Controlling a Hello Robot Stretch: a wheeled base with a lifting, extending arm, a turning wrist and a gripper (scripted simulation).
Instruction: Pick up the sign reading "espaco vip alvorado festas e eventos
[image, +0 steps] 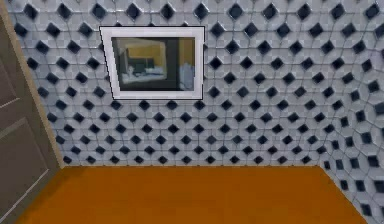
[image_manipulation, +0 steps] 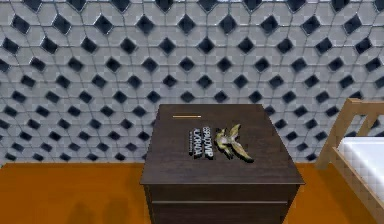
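Observation:
In the arm side view a dark wooden nightstand (image_manipulation: 170, 160) stands against the patterned wall. On its top lies a small dark flat thing with pale marks (image_manipulation: 202, 142), which may be the sign. Right beside it rests a tan, curved object (image_manipulation: 233, 143), touching or nearly touching it. A thin pale stick, like a pencil (image_manipulation: 186, 117), lies near the back edge of the top.
A framed picture (image: 153, 64) hangs on the black-and-white patterned wall in the forward view, with a grey door (image: 20, 120) at that view's left. Orange floor (image: 200, 195) spreads in front. A wooden bed frame with white mattress (image_manipulation: 362, 150) stands at the arm side view's right.

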